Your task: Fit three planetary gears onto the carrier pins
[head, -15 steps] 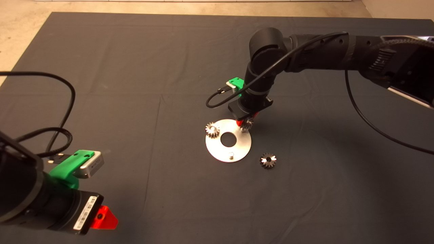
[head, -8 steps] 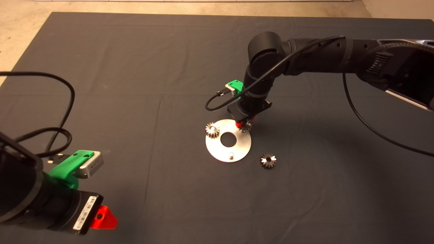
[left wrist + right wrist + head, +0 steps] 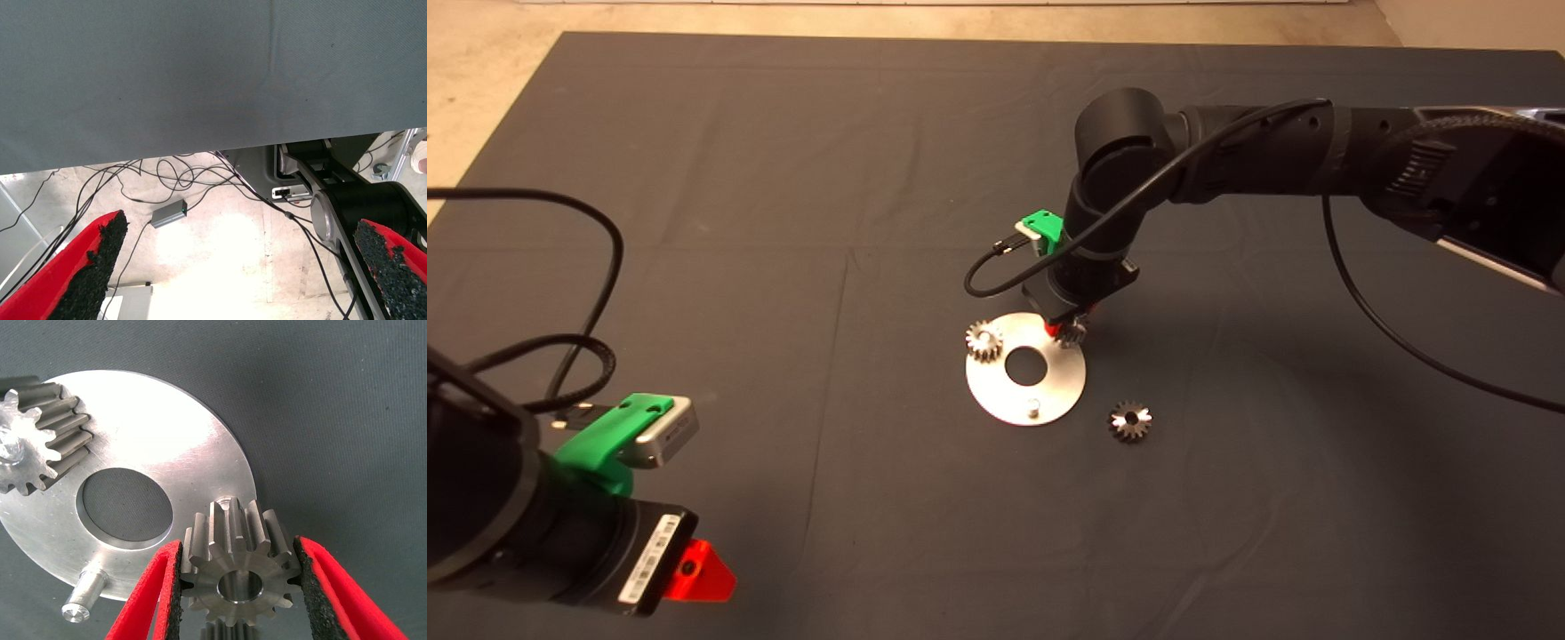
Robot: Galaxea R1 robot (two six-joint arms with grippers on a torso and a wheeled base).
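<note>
Gripping one of the planetary gears (image 3: 237, 577) between its two red fingers (image 3: 150, 593), the right pincer (image 3: 1069, 331) hangs over the far right part of the silver disc (image 3: 1049, 391). In the right wrist view the black pads press against the gear's teeth on both sides, so the pincer is closed only as far as the gear's width allows. The gear sits level with its central hole facing the camera, and just past its far edge a little of a carrier pin (image 3: 227, 503) shows, with the gear not seated on it.

A second gear (image 3: 984, 340) is already on the pin at the disc's left edge; its pin tip shows through the hole in the right wrist view. The third pin (image 3: 1032, 409) stands bare near the disc's near edge. The third gear (image 3: 1129, 420) lies flat on the dark mat (image 3: 783, 267), near the disc's lower right rim but apart from it.

The left pincer (image 3: 694, 569) waits at the head view's lower left edge. Its own camera shows its fingers (image 3: 100, 260) spread wide with nothing between them, and past the mat's edge a floor (image 3: 213, 267) with tangled cables (image 3: 160, 177).
</note>
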